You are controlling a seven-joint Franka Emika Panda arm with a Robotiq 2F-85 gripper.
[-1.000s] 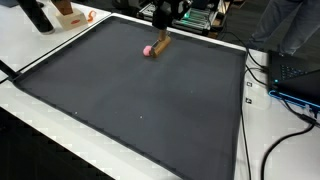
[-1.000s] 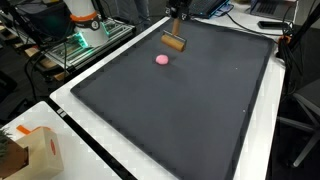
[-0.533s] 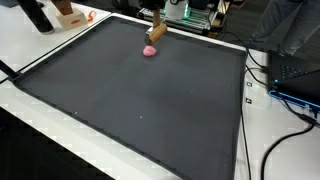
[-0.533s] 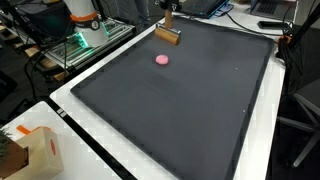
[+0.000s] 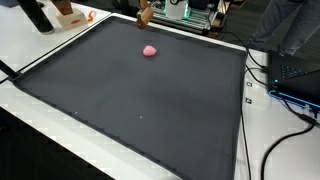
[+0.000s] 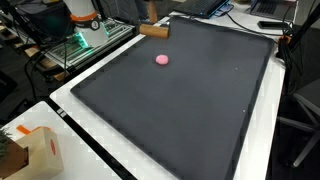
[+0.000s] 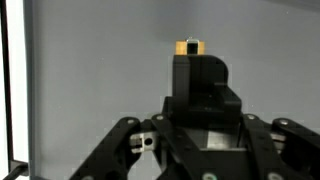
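Wooden roller (image 5: 145,16) has moved off: a second ago it was just beside the pink ball (image 5: 150,50), now it is well beyond it, up off the black mat (image 5: 150,110). Gripper (image 7: 195,70) jaws clenched on the roller, so it is being carried away. Ball unmoved.

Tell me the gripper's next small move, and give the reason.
Probably turn the roller a little while keeping it held up. The gripper is shut on the wooden roller, which seems to hang above an edge of the dark mat, apart from the pink ball; releasing from the air would likely drop it.
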